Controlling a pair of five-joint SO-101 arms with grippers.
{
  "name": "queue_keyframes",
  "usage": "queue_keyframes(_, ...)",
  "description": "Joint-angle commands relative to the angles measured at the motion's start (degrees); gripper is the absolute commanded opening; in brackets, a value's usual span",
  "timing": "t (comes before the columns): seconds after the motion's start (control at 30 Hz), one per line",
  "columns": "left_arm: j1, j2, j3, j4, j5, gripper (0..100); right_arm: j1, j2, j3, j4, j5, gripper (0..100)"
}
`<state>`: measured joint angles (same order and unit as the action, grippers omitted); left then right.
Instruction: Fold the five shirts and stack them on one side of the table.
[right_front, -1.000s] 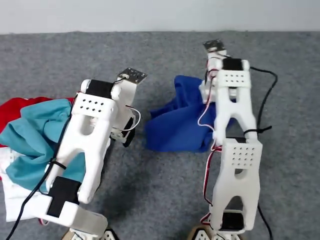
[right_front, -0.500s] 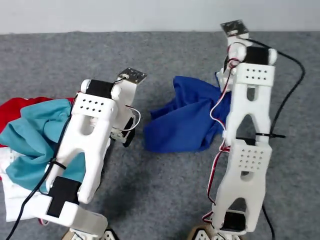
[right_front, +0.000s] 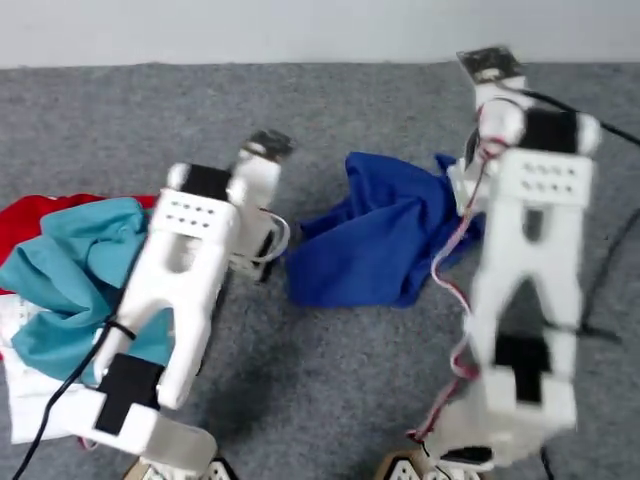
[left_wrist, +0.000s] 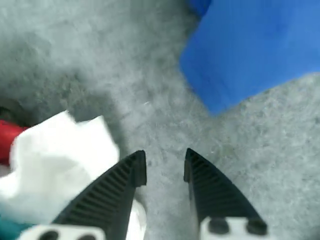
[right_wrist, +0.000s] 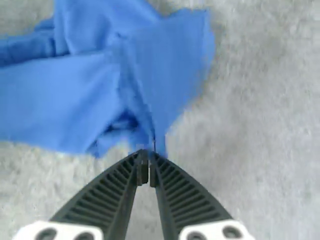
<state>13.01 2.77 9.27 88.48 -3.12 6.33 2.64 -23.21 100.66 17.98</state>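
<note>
Grey fuzzy worktop (right_front: 330, 400) below. The right tool (right_wrist: 145, 167) is clenched on an edge of the blue shirt (right_wrist: 100, 100) — cloth spreading ahead of its tips. The left tool (left_wrist: 165, 167) hangs released, white shirt (left_wrist: 55, 155) just beside one jaw.

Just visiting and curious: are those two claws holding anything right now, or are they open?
Left gripper: open, holding nothing.
Right gripper: closed on the edge of the blue shirt.
</note>
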Motion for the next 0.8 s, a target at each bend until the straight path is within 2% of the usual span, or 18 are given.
queue_keyframes(0.0,7.3,-2.6,5.1,-5.2,0.2,13,6.7,-16.1,10.3,2.2,1.9,0.9)
queue_keyframes(0.2,18.5,-2.6,10.0,-10.4,-0.2,13,18.5,-38.2,26.3,2.1,9.5,0.9)
queue_keyframes(0.37,25.1,-2.6,10.1,-12.2,-0.3,13,19.6,-52.4,36.9,-1.2,11.3,1.3)
queue_keyframes(0.5,22.5,-2.6,12.3,-19.0,0.1,13,19.6,-55.7,48.9,-5.8,11.3,2.7)
queue_keyframes(0.67,18.1,-2.6,19.0,-37.4,0.3,13,19.6,-55.8,53.3,-7.3,8.7,13.4)
queue_keyframes(0.77,14.2,-2.6,21.1,-47.1,0.3,13,19.5,-55.9,53.3,-7.3,7.6,14.4)
